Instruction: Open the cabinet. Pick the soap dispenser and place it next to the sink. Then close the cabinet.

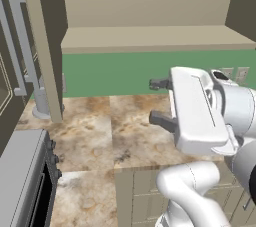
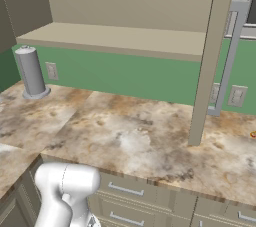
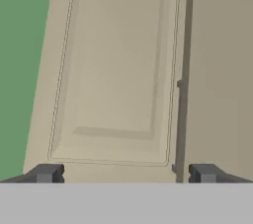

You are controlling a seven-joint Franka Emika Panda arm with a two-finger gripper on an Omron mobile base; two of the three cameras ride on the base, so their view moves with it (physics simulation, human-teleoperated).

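Observation:
The cabinet (image 1: 150, 38) hangs above the counter with both doors swung out, and its beige shelf (image 2: 125, 38) is bare where it shows. One open door (image 1: 45, 46) stands edge-on at the left, with its silver bar handle (image 1: 20, 41) beyond it. The other door (image 2: 212, 46) stands edge-on at the right. My gripper (image 1: 151, 101) hovers over the counter and points left, open and holding nothing. In the hand view the gripper (image 3: 126, 173) faces a recessed door panel (image 3: 113, 70) between its spread fingertips (image 3: 47, 172). The soap dispenser and the sink are out of view.
A large grey post with a flared base (image 2: 30, 73) stands at the back of the marble counter (image 2: 135, 136), by the green wall, partly behind the left door (image 1: 42, 103). A grey appliance (image 1: 22, 176) sits low on the left. Drawer fronts (image 2: 125, 191) run under the counter edge.

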